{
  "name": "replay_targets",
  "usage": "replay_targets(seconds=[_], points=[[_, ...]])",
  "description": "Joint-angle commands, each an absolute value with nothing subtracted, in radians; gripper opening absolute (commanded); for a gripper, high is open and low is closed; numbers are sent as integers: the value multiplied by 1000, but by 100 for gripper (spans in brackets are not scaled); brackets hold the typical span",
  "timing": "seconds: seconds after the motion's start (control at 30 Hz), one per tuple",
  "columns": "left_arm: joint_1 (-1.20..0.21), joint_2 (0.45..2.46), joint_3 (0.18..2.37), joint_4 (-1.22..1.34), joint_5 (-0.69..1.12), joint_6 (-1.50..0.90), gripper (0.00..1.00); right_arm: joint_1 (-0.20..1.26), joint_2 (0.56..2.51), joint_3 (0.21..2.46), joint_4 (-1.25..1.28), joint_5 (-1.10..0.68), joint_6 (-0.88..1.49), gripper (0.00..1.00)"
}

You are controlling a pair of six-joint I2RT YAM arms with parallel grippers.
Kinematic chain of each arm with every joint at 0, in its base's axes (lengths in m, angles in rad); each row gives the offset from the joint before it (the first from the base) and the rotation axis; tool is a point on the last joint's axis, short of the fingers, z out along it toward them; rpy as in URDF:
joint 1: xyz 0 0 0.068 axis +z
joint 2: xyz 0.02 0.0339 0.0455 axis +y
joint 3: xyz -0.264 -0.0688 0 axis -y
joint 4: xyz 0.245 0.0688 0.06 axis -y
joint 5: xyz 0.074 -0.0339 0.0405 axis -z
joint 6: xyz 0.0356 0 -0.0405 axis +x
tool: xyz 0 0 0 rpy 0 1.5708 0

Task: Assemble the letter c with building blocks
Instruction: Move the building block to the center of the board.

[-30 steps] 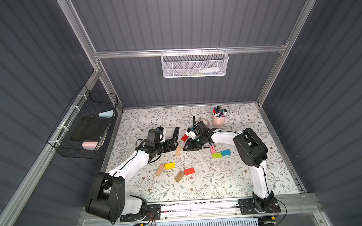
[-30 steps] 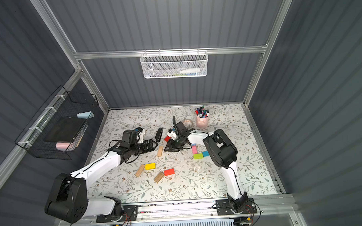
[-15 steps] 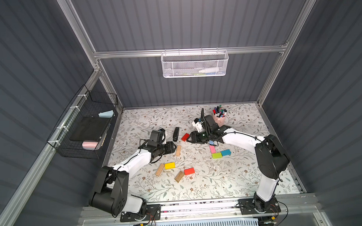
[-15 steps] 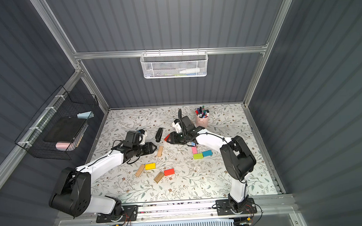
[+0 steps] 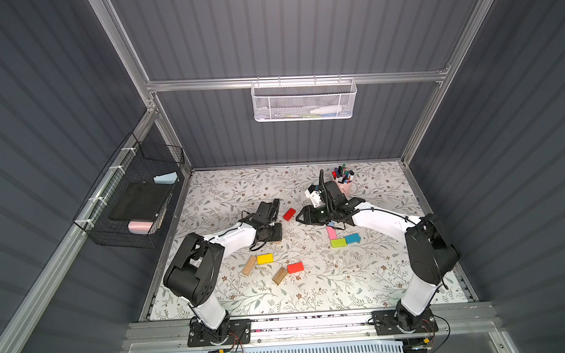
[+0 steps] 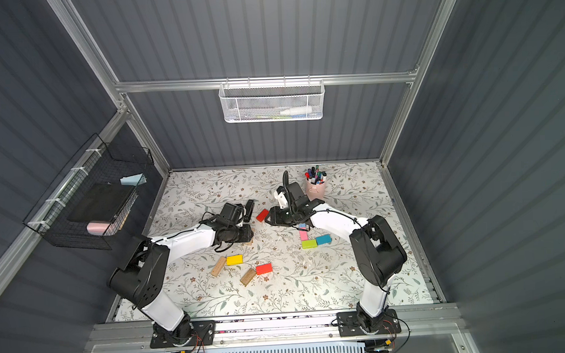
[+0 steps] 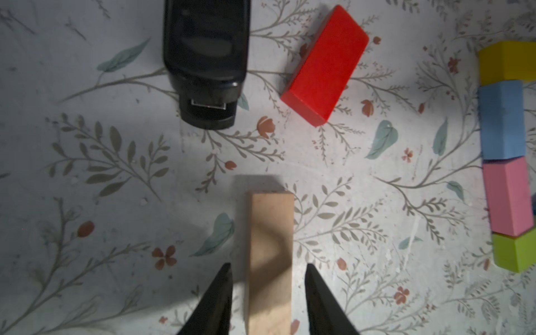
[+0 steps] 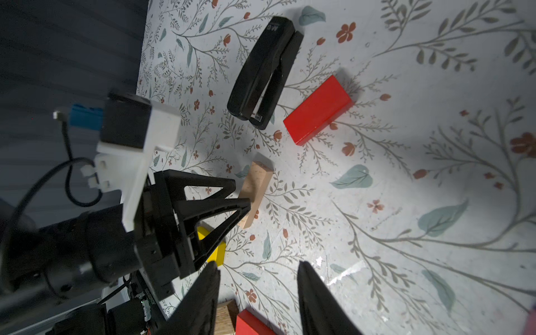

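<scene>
The plain wooden block (image 7: 269, 255), lying left of centre just nearer than the black stapler (image 7: 206, 58), is straddled across its width, long axis along the fingers (image 7: 217, 304), by the left gripper (image 7: 268, 265), parted and not yet pinching, while the empty right gripper (image 8: 257, 264) is seen spread farther right.

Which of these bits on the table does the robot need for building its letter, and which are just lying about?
For the job: far red block; near red block; yellow blocks; pink block; lime green block; teal block; blue block; plain wood blocks.

Lying about: black stapler; pink cup of markers; white mesh basket; black wire basket.
</scene>
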State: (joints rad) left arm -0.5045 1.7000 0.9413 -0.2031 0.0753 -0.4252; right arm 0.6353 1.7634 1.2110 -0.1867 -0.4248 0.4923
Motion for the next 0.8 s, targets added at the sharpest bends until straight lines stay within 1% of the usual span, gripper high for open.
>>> replay_targets(seconds=[0.0,0.4,0.63,0.77], points=[[-516,1730,981,-262,20,-420,39,629,1740,1195,-183,-431,479,47],[-532,1778,999,-247,64,-420,38,612,1742,1179,-158,-465,478,46],[-535,1800,1015,-244,61,-424,31,603,1730,1169,-153,-465,475,45],[-535,1821,1031,-239,53,-428,30,600,1725,1167,-168,-443,479,44]])
